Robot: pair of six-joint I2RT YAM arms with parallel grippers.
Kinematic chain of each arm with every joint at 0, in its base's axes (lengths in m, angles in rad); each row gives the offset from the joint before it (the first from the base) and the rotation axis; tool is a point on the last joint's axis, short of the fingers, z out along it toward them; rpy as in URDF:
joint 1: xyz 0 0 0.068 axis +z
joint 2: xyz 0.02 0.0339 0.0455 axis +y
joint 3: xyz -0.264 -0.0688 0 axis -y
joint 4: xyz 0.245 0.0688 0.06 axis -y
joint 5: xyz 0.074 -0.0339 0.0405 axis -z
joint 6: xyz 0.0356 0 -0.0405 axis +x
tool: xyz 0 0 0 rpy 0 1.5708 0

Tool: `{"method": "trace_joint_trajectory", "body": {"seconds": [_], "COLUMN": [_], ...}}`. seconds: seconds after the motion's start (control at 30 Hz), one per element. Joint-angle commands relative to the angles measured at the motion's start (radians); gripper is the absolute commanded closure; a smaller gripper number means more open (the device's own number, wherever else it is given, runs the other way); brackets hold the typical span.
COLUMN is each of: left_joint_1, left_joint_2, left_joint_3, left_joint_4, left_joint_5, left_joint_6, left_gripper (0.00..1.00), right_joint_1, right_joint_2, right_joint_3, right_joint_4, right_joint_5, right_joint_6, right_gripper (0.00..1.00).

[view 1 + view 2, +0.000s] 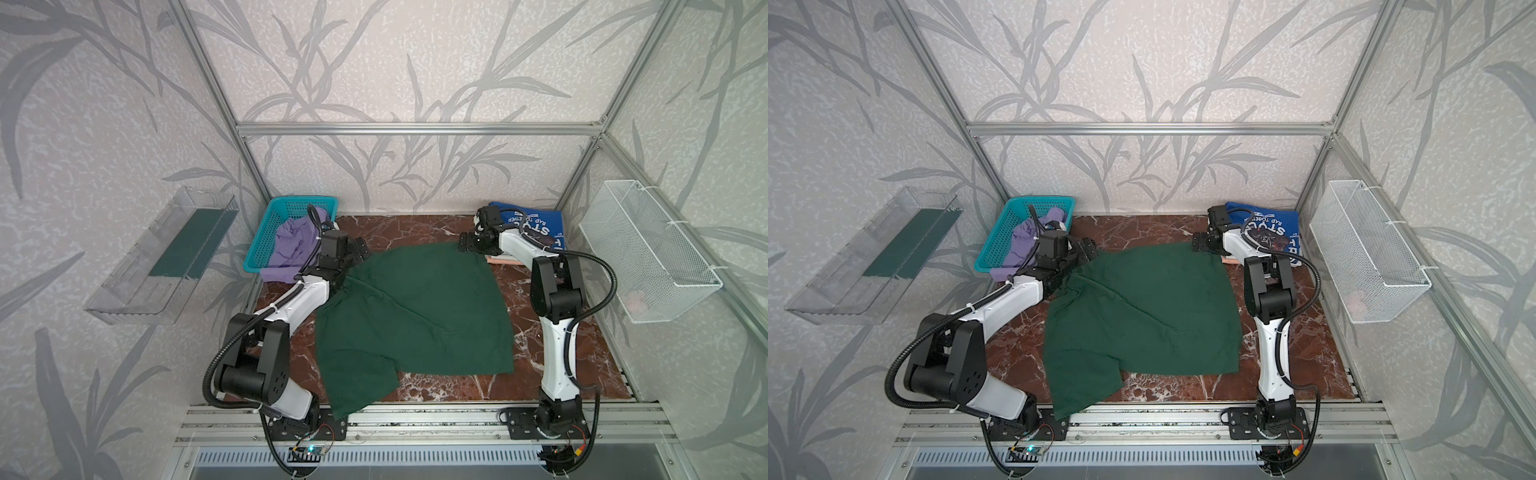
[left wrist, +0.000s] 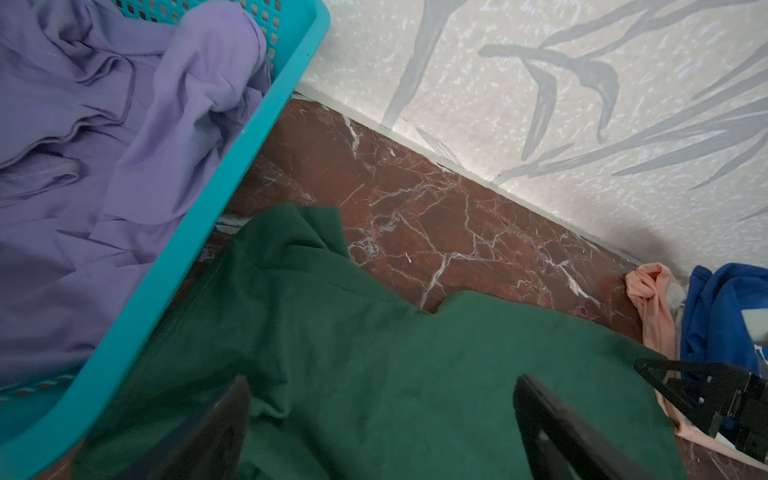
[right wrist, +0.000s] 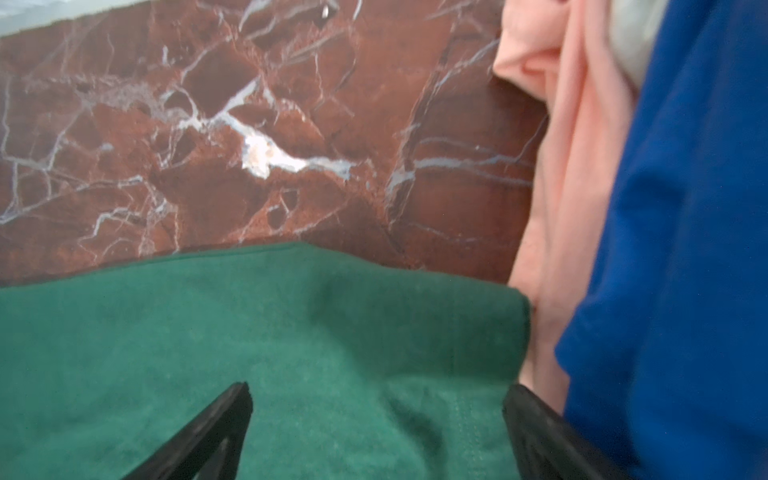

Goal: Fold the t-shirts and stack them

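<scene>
A dark green t-shirt (image 1: 415,307) (image 1: 1142,307) lies spread on the marble table in both top views, with one sleeve reaching over the front rail. My left gripper (image 1: 362,252) (image 2: 382,399) hovers open over its far left corner, jaws wide apart above the green cloth. Over its far right corner my right gripper (image 1: 465,243) (image 3: 378,403) is also open, with nothing pinched. A lavender t-shirt (image 1: 291,249) (image 2: 104,145) is bunched in the basket. The royal blue t-shirt (image 1: 536,226) (image 3: 685,249) lies folded at the back right on a peach t-shirt (image 1: 505,260) (image 3: 573,166).
A turquoise perforated basket (image 1: 266,245) (image 2: 232,199) stands at the back left corner. A clear plastic bin (image 1: 162,257) hangs on the left wall and a white wire basket (image 1: 648,249) on the right wall. An aluminium rail (image 1: 415,419) runs along the front.
</scene>
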Motion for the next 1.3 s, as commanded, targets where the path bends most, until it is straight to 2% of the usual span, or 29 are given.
{"method": "trace_joint_trajectory", "body": {"seconds": [0.0,0.33,0.43,0.67,0.8,0.83,0.9,0.97,1.13,1.27], "left_joint_1": [0.004,0.010,0.022,0.035,0.035,0.035,0.036,0.035,0.035,0.034], "left_joint_2": [0.008,0.055,0.073,0.162,0.209,0.226,0.250,0.266,0.297,0.341], "left_joint_3": [0.010,0.011,0.016,0.125,0.155,0.169,0.194,0.201,0.221,0.274], "left_joint_4": [0.033,0.094,0.134,0.063,0.065,0.051,0.021,0.016,-0.011,-0.075], "left_joint_5": [0.031,-0.015,0.030,0.147,0.175,0.181,0.194,0.208,0.201,0.175], "left_joint_6": [0.033,0.062,0.059,0.068,0.071,0.075,0.088,0.090,0.099,0.122], "left_gripper": [0.01,0.01,0.01,0.01,0.05,0.06,0.07,0.08,0.09,0.10], "right_joint_1": [-0.002,-0.002,-0.002,-0.002,-0.002,-0.003,-0.003,-0.003,-0.003,-0.003], "right_joint_2": [0.026,0.156,0.200,0.275,0.312,0.323,0.340,0.352,0.353,0.324], "right_joint_3": [0.056,0.255,0.330,0.464,0.523,0.541,0.570,0.589,0.598,0.595], "right_joint_4": [-0.029,-0.146,-0.217,-0.398,-0.431,-0.437,-0.448,-0.456,-0.463,-0.474], "right_joint_5": [0.034,0.087,0.108,0.166,0.144,0.134,0.118,0.096,0.082,0.056], "right_joint_6": [-0.023,-0.041,-0.028,0.022,0.022,0.020,0.018,0.018,0.026,0.034], "right_gripper": [0.04,0.06,0.07,0.08,0.13,0.17,0.33,0.44,0.79,0.95]}}
